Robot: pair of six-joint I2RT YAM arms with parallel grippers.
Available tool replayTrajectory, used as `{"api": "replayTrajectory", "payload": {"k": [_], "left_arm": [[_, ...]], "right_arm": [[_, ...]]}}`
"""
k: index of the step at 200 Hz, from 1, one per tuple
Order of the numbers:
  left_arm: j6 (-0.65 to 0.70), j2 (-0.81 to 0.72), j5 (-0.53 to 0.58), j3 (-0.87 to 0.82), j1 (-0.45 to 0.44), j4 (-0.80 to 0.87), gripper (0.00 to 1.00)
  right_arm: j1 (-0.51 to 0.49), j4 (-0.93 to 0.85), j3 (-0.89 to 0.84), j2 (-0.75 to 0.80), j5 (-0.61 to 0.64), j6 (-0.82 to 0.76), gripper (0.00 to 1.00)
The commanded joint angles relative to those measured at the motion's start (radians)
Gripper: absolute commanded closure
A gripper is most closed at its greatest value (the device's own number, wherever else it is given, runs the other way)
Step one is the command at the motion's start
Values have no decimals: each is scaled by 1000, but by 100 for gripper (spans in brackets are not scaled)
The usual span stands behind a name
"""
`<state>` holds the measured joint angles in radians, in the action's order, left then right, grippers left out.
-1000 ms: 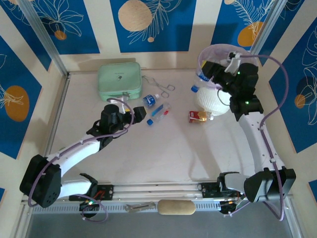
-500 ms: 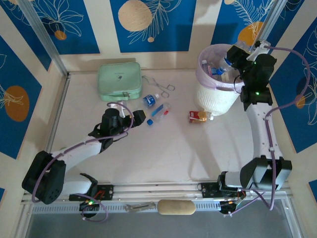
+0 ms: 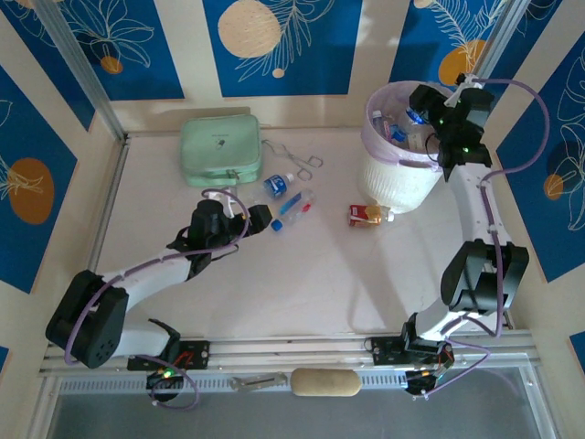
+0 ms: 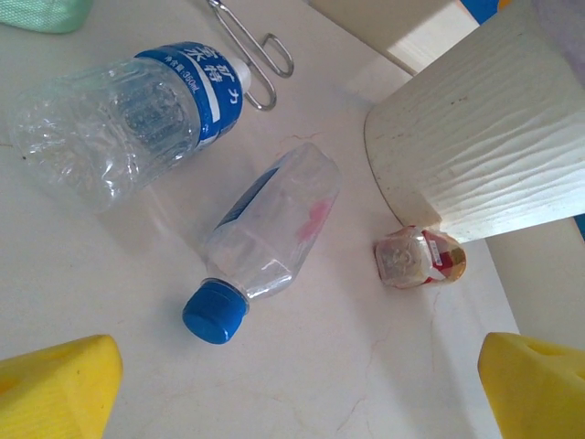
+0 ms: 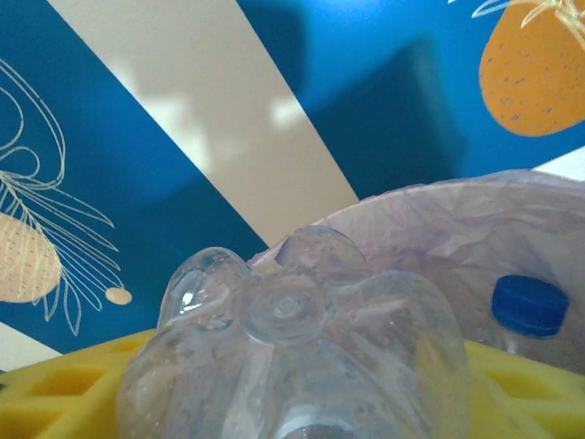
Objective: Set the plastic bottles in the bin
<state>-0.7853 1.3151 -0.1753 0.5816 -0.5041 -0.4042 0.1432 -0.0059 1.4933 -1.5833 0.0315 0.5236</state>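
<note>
Bin (image 3: pixel 395 187) stands at the far right of the worktop (image 3: pixel 302 274), white slatted wall, pale lilac bag (image 5: pixel 457 229) folded over the rim. Binned bottles (image 3: pixel 393 128) are piled inside, blue labels and caps. One blue cap (image 5: pixel 528 305) shows against the bag in the right wrist view.

Right claw (image 3: pixel 420 110) hangs over the bin's mouth, toward its right rim. A clear bottle (image 5: pixel 292 320) sits base-first between its yellow fingers (image 5: pixel 64 389), just above the bag. Cannot tell whether the fingers pinch it or stand loose of it.

Small bottle, red label, lies on its side at the bin's foot, near-left side; contact unclear.

Blue-cap bottle (image 4: pixel 265 238) lies flat left of the bin, past the small bottle, cap pointing away from the bin. White-cap bottle (image 4: pixel 119 114), blue label, crumpled, lies just beside it, farther from the bin, and the two are apart.

Left claw (image 3: pixel 260 218) is spread wide with nothing between its fingertips. It sits near the blue-cap bottle's cap end, on the side away from the bin.

Metal tongs (image 3: pixel 297 157) lie left of the bin toward the back wall. Green case (image 3: pixel 218 149) lies farthest left of the bin.
</note>
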Motion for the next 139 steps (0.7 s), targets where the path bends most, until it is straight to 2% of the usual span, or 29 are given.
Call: {"api": "replayTrajectory", "payload": {"k": [1,20,53,91,139], "left_arm": [[-11,8,-27,33,9,-31,0],[8,16,-30,47,9,-14,0],[14,43,-33,67,9,-23,1],[9,80,-49,88,9,-46,1],[21,92,-43,104,13,-44,0]], "right_arm": [[-7,-46,81,-6,-18,-26,14],[-7,-94,126,-6,-15,-66,0],[-8,-163,161,33,-31,-127,1],[-38,-195,87,143,-86,-205,1],[-174,-318,-111,292,-215,-333,0]]}}
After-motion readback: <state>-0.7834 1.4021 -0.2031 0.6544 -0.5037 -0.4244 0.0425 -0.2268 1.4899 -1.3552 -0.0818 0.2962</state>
